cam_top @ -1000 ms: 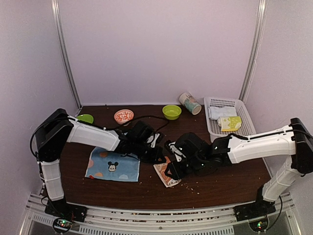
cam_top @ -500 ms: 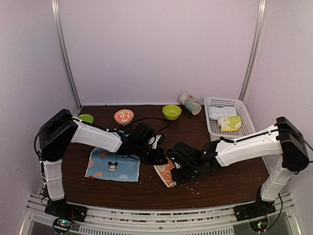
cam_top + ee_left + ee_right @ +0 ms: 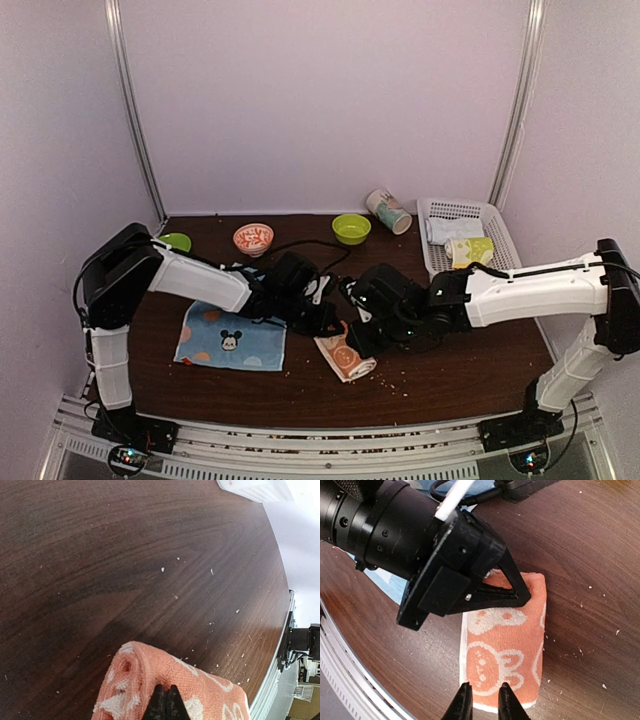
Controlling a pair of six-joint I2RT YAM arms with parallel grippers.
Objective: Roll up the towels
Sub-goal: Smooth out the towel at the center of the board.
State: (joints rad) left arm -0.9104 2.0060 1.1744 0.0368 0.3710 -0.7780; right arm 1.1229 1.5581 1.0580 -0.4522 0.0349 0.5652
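The orange towel with white bunny faces (image 3: 347, 358) (image 3: 507, 645) lies partly rolled on the dark table, right of centre. My left gripper (image 3: 328, 322) (image 3: 166, 702) is shut, and its joined tips press into the rolled far end (image 3: 200, 690). My right gripper (image 3: 358, 338) (image 3: 484, 700) has its jaws narrowed above the towel's near end by the white hem. The light blue towel with a Mickey head (image 3: 230, 340) lies flat to the left, under the left arm.
A white basket (image 3: 455, 205) at the back right holds a pale roll (image 3: 452, 228) and a yellow-green roll (image 3: 470, 250). Along the back stand a green bowl (image 3: 351, 228), a patterned bowl (image 3: 253, 237), a small green dish (image 3: 175, 241) and a tipped cup (image 3: 388, 210). Crumbs dot the table.
My right gripper's jaws have closed in above the orange towel's near end, and that arm has shifted slightly back. The towel looks more rolled. The left gripper stays pressed on it.
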